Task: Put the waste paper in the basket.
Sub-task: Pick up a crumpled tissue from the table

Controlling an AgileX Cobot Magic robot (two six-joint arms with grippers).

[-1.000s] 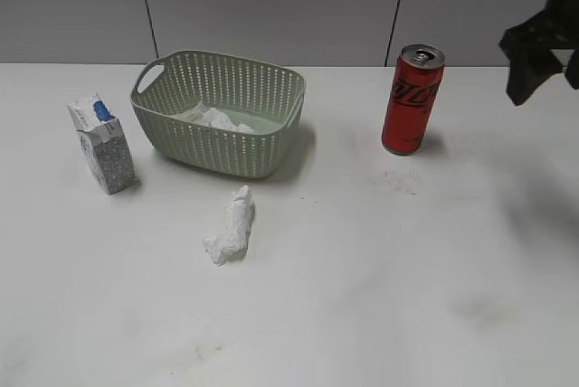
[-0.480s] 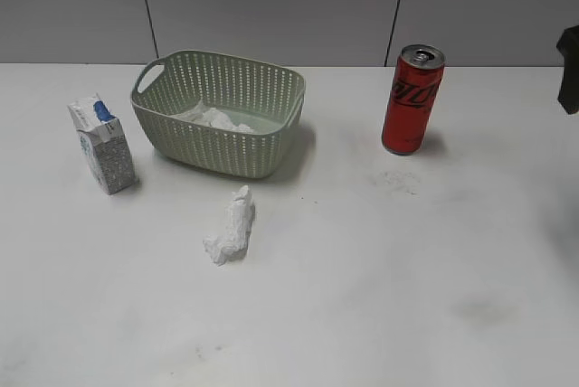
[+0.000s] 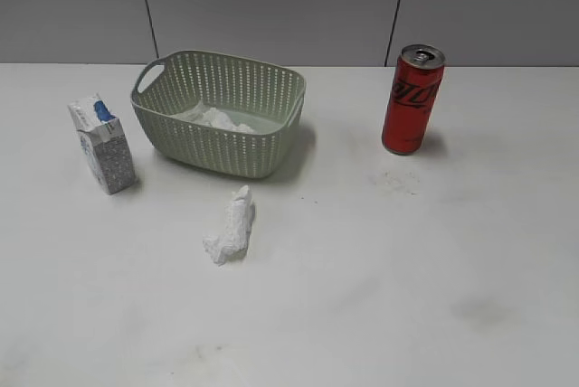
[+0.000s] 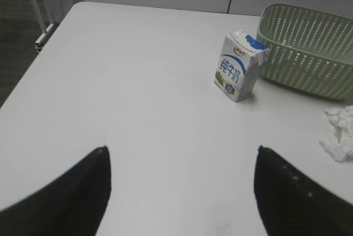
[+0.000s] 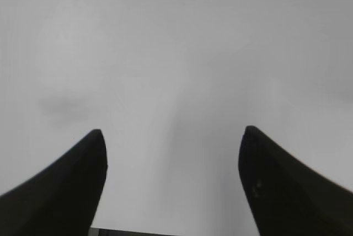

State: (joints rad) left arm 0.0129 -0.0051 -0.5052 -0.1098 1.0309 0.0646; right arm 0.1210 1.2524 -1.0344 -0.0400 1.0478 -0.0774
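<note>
Both pincers are spread wide and hold nothing. The left pincer [image 4: 182, 183] hangs over bare table [image 4: 110, 81]. The right pincer [image 5: 172, 164] also hangs over bare table, with nothing near it in its own camera.

One wad of waste paper [image 3: 231, 227] is not put away yet. It lies alone on the table. From the left pincer it sits ahead and off to the right side, and it touches nothing.

So the job looks partly done. I think the next step is to pick up this last wad. The left pincer looks the closer one. It would need to go forward and right, come down over the wad, and pinch it softly, since paper squashes.

Farther ahead of the left pincer stands a milk box [image 4: 238, 65]. Just behind that is the basket [image 3: 262, 147]. More white paper [image 3: 215, 118] already lies inside it. A red can [image 3: 412, 99] stands well apart, on the right.
</note>
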